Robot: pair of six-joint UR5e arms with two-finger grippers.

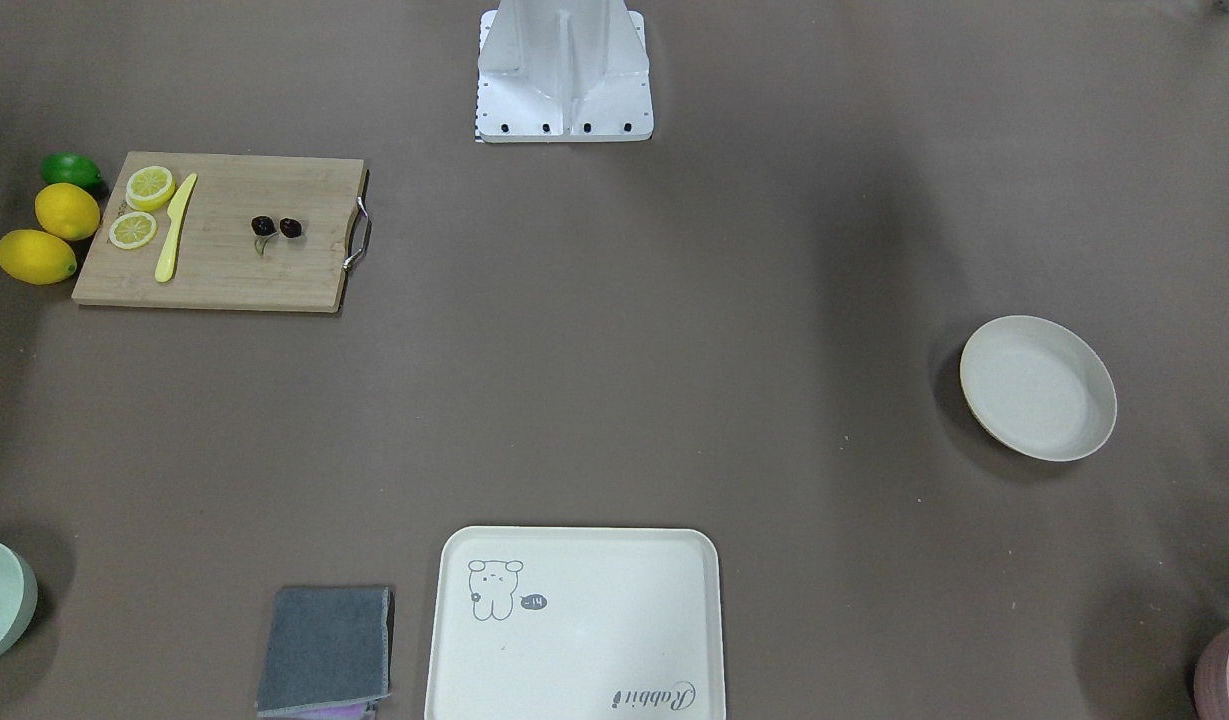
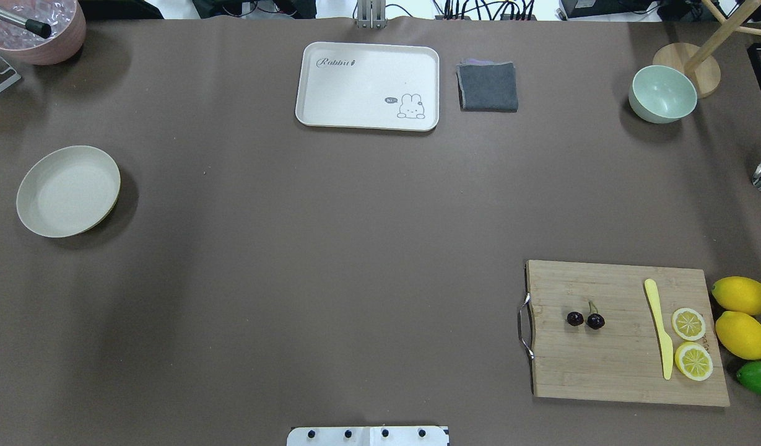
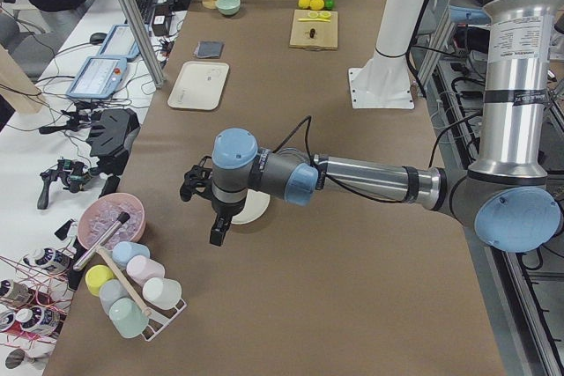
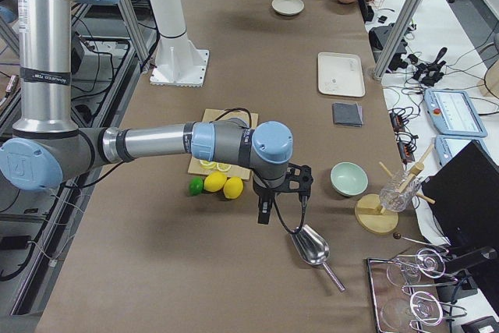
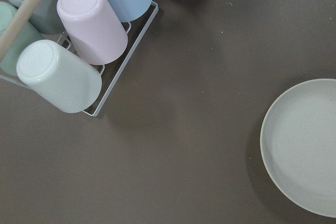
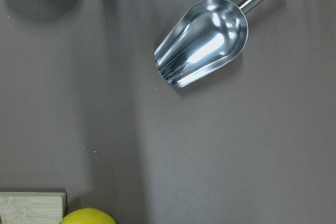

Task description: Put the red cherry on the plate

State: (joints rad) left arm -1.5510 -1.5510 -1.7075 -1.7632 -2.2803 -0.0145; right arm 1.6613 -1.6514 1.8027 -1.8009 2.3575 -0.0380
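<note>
The red cherry, two tiny dark fruits on thin stems, lies in the middle of a wooden cutting board. The plate, round and cream-white, sits empty at the opposite end of the table; the left wrist view has its rim at the right edge. My left gripper hangs beside the plate, seen only from the exterior left. My right gripper hovers past the lemons, seen only from the exterior right. Both are open.
On the board lie a yellow knife and two lemon slices; two lemons and a lime sit beside it. A cream tray, grey cloth, green bowl, metal scoop and cup rack stand around.
</note>
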